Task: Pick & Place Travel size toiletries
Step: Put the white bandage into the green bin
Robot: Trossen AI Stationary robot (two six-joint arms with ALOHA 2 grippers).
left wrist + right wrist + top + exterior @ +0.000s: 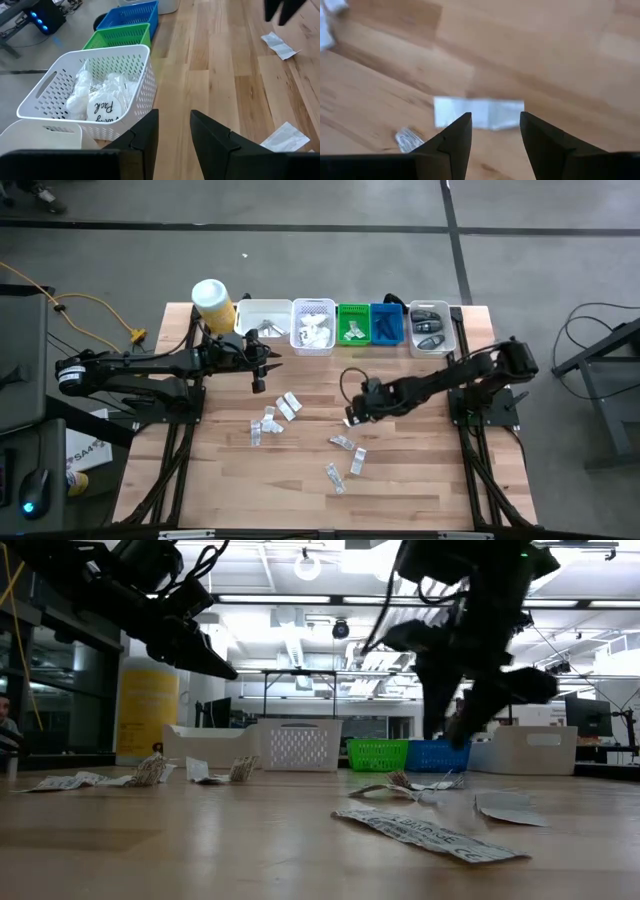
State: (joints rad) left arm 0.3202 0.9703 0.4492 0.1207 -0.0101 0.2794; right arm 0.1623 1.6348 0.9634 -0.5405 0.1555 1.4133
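Observation:
The travel size toiletries are small clear and white sachets scattered flat on the wooden table: a group (275,417) left of centre and a group (345,458) nearer the front. My right gripper (352,418) hangs open over the table's middle, pointing steeply down; a white sachet (479,112) lies on the wood just beyond its fingertips (495,135). My left gripper (174,135) stands partly open in the air beside the white perforated basket (100,85), which holds white packets.
A row of bins stands along the far edge: a white tub (262,320), the perforated basket (313,327), a green basket (354,323), a blue basket (387,323) and a tray with dark items (432,328). A yellow canister (213,302) stands at the far left.

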